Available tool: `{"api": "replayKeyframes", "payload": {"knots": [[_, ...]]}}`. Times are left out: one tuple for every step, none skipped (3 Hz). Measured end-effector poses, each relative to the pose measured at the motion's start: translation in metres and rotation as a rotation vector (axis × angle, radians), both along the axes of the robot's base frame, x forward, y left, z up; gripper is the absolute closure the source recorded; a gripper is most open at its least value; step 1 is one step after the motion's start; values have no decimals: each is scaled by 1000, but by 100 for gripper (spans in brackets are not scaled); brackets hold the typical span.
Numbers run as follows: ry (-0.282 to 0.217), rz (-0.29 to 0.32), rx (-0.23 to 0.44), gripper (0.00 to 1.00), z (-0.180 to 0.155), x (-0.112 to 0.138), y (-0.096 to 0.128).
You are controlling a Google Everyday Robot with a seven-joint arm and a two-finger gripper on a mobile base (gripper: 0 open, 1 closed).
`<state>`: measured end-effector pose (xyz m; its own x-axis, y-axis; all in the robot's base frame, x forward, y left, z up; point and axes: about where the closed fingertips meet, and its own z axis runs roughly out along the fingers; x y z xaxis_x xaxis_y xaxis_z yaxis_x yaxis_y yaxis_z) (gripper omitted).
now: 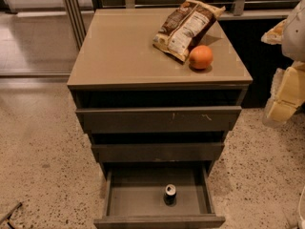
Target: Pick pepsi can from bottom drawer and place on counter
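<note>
Tool [284,98] hangs right of counter [123,51]; pepsi can [170,194] stands in bottom drawer [136,197].

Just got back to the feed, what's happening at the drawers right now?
Nothing is being handled yet. The pepsi can stands upright in the open bottom drawer, untouched. The gripper sits off at the right edge of the view, well clear of the can. On the counter lie a snack bag and an orange.
</note>
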<state>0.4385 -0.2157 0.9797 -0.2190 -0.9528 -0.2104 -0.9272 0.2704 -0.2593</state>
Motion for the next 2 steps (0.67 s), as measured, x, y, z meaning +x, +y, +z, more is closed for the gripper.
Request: {"api": "replayKeyframes", "payload": {"knots": [[0,0,0,0,0,0,0],[-8,-6,11,19,-11,3,0]]}}
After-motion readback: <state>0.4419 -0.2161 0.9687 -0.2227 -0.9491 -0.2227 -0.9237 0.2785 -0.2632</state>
